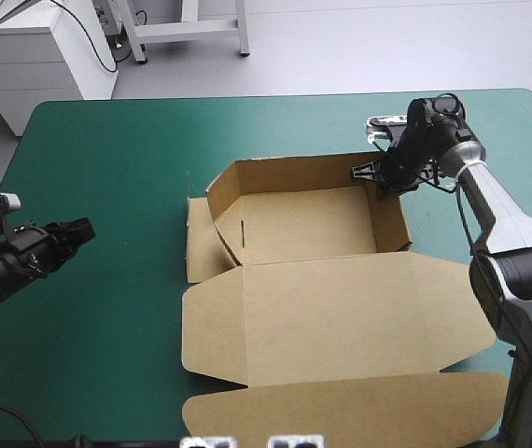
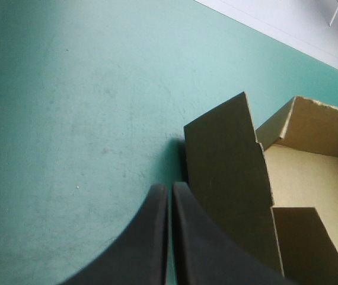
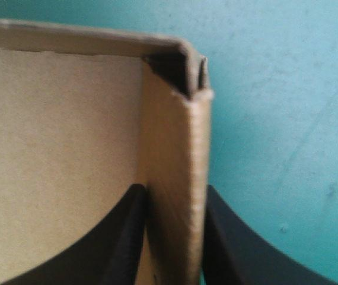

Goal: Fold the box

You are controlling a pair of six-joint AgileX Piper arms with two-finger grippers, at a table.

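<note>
Box (image 1: 313, 280): matte brown board, at the middle of the teal-green cover (image 1: 107, 159). The far, left and right walls are raised, and the broad lid lies flat toward the near edge with angled end flaps.

Right gripper (image 1: 379, 183) is open around the right wall near the far corner. Only its wrist view shows that wall as a doubled, rounded fold, with one black finger on each face.

Left gripper (image 1: 77, 233) is well left of the box, fingers pressed together and holding nothing. Its wrist view shows a loose side flap (image 2: 225, 178) just ahead.
</note>
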